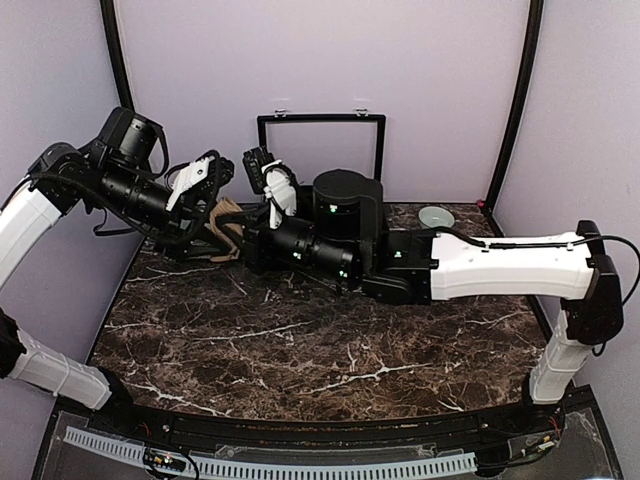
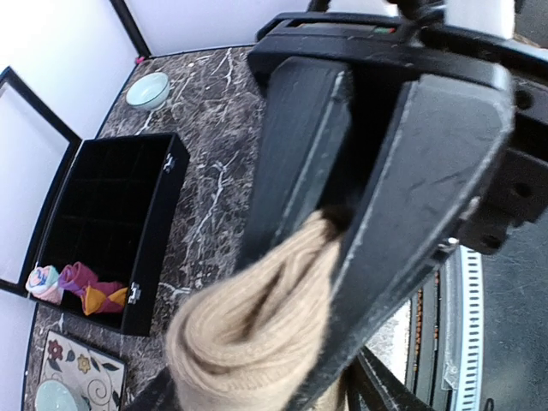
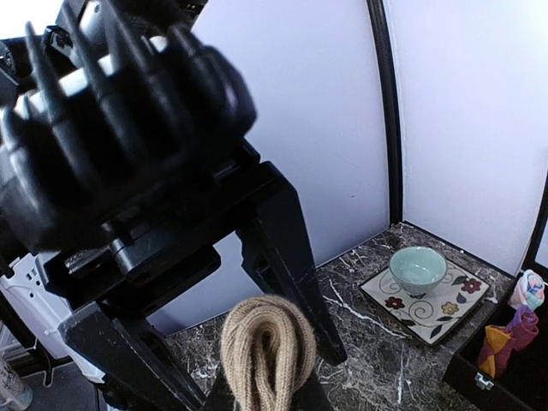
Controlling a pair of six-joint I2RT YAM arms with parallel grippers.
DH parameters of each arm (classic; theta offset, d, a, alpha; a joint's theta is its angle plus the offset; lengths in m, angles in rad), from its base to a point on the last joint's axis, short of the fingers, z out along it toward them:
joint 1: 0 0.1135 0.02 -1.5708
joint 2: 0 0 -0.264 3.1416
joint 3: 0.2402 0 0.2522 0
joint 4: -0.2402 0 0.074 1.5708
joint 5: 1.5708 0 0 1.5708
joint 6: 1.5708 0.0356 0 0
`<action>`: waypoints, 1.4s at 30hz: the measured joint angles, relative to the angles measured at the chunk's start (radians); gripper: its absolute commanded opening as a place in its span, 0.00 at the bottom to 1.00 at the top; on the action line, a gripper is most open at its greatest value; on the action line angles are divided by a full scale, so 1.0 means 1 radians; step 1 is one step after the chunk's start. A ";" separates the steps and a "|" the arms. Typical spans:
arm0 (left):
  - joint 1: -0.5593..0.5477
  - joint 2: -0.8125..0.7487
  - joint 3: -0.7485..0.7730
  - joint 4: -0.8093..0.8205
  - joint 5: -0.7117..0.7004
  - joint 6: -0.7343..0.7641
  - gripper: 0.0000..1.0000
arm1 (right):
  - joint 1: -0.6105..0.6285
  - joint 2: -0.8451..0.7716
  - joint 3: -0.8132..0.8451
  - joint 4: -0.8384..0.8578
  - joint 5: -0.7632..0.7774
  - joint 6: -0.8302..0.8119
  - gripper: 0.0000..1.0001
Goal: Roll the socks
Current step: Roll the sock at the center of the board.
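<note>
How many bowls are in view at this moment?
2. One bowl sits on the bare table beyond the black box's empty end; the other bowl rests on a flowered tile beside the end holding socks. Arms may hide more.

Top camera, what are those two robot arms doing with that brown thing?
They're rolling socks. The right gripper is pinched shut on the tan sock, which is wound into a bundle and held up in the air near the back left of the table. The left gripper is open, with a finger on either side of the bundle. A purple and orange rolled pair already sits in a corner of the black divided box.
</note>
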 measured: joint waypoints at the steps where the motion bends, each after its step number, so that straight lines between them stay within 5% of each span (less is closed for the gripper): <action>1: 0.000 -0.008 -0.018 0.013 -0.017 0.000 0.60 | 0.003 0.004 0.000 0.004 0.018 0.008 0.00; 22: -0.002 -0.045 -0.122 0.073 -0.072 -0.017 0.59 | 0.038 0.097 0.018 0.163 0.092 0.087 0.00; 33: -0.011 -0.060 -0.113 0.078 -0.122 -0.024 0.04 | 0.045 0.097 0.019 0.230 0.100 0.096 0.00; 34: -0.011 -0.061 -0.109 0.078 -0.132 -0.026 0.00 | 0.045 0.097 0.019 0.234 0.101 0.098 0.01; 38: -0.012 -0.062 -0.097 0.077 -0.135 -0.026 0.00 | 0.045 0.097 0.019 0.251 0.104 0.113 0.36; 42: -0.002 -0.050 -0.055 0.009 -0.051 0.013 0.00 | 0.045 0.086 0.000 0.269 0.091 0.121 0.44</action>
